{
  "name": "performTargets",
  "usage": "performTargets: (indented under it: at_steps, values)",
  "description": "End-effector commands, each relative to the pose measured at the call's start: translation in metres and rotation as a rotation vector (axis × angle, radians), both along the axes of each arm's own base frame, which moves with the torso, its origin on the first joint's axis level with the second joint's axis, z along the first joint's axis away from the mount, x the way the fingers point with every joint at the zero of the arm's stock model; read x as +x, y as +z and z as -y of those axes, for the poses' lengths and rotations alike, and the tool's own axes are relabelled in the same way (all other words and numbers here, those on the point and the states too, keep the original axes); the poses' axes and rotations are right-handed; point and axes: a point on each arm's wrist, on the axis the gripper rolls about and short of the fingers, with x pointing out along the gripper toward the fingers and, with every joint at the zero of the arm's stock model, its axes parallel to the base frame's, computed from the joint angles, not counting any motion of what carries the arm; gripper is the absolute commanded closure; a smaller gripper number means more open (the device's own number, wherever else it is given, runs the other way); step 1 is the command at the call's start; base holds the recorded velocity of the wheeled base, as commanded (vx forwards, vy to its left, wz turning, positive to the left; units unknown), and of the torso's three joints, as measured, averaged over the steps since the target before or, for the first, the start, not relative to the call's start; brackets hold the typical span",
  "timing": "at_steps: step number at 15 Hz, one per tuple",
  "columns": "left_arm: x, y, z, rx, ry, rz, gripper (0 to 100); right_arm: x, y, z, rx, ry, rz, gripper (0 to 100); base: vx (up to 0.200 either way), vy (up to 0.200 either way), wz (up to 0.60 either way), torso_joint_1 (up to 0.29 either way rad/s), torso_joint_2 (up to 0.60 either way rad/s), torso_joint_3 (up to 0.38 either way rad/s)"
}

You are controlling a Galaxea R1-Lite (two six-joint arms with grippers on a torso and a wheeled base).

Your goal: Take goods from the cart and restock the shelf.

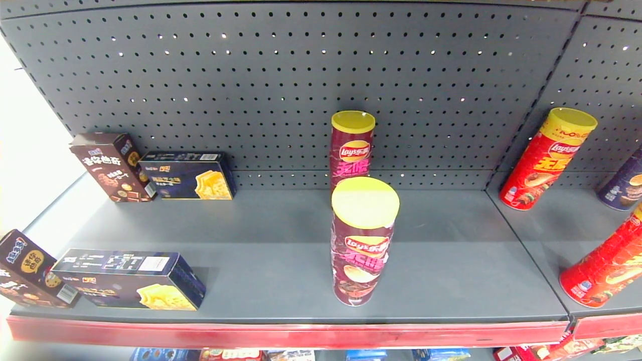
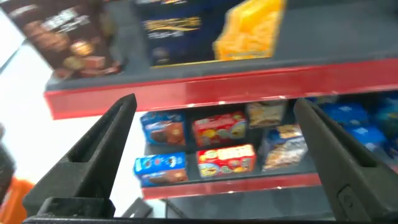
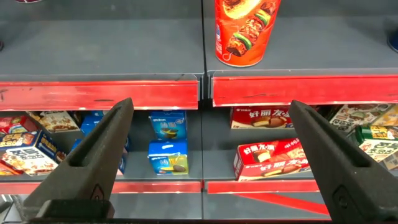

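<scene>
**Both claws empty at the shelf front: a pause between restocking trips, by the look of it.**

The left claw (image 2: 214, 104) and right claw (image 3: 211, 104) are each spread wide with nothing between the fingers. On the shelf (image 1: 251, 260) a maroon chip can (image 1: 362, 250) stands upright near the front. A second can (image 1: 351, 150) stands straight behind it, with boxes (image 1: 188, 175) to the robot's left and red cans (image 1: 546, 158) to its right. The next move likely calls for fetching another item from the cart — then setting it on bare shelf.
</scene>
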Motion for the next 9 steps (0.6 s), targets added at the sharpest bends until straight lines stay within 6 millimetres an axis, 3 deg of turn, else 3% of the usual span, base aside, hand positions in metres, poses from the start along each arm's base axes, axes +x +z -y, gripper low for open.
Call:
performTargets:
  at_steps: [1,2,9]
  values:
    - [-0.0001,0.0004,-0.0009,-0.006,0.041,0.002,0,0.0,0.0,0.0,0.0,0.0,0.0,0,0.0,-0.2,0.0,0.007,0.0,0.002]
    - [-0.0001,0.0004,-0.0009,-0.017,0.041,0.002,0,0.0,0.0,0.0,0.0,0.0,0.0,0,0.0,-0.2,0.0,0.007,0.0,0.002]
    - [0.0,0.0002,-0.001,-0.066,0.046,0.002,0,0.0,0.0,0.0,0.0,0.0,0.0,0,0.0,0.0,0.0,0.0,0.0,0.0]
